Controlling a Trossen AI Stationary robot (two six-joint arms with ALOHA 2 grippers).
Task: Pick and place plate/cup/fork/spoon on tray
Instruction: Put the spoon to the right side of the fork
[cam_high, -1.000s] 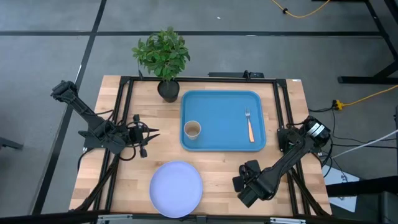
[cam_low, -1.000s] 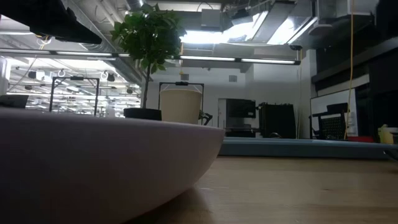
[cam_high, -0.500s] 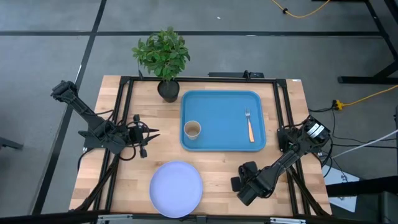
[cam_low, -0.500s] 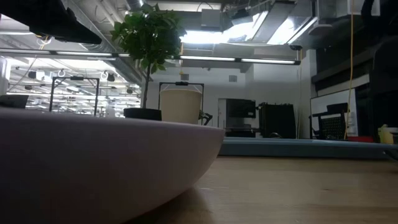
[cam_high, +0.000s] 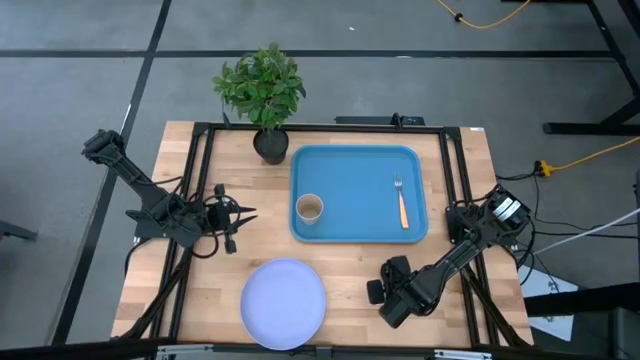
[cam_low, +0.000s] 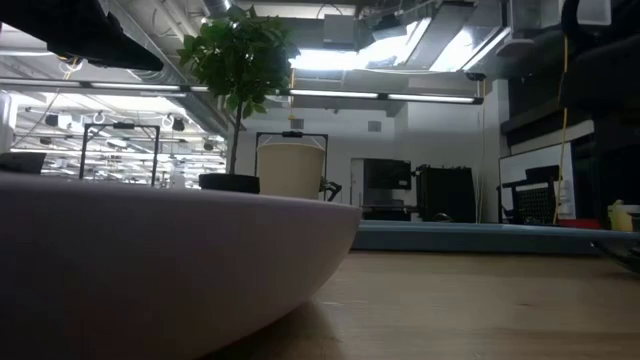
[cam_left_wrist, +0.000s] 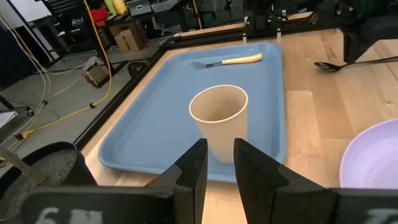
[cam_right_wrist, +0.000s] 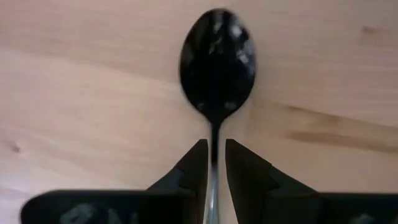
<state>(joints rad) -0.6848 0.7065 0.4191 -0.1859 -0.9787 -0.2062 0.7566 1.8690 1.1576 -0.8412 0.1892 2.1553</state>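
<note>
The lavender-white plate (cam_high: 283, 302) lies on the table at the near edge. It fills the low view's left (cam_low: 150, 270). The tan cup (cam_high: 309, 208) stands upright on the blue tray (cam_high: 350, 170) near its left rim, and also shows in the left wrist view (cam_left_wrist: 219, 121). The spoon (cam_right_wrist: 217, 56) has a dark oval head and is near the table's near right. My right gripper (cam_high: 375, 293) is slightly open around it. My left gripper (cam_high: 245, 213) is slightly open and empty, left of the tray, pointing at the cup. My right gripper has the spoon's thin handle (cam_right_wrist: 214, 146) between its two open fingers, just behind the head. The fingers point nearly straight down, and the handle runs between them. I cannot tell whether the head (cam_left_wrist: 326, 65) touches the wood.
A fork (cam_high: 401, 203) with a tan handle lies on the tray's right part. A potted plant (cam_high: 268, 140) stands at the far edge beside the tray's far left corner. Bare wood (cam_high: 350, 275) lies between the plate and my right gripper.
My right gripper has gone a little toward the table's left edge and the plate, and down to the spoon. The right arm now shows more at the low view's right edge.
</note>
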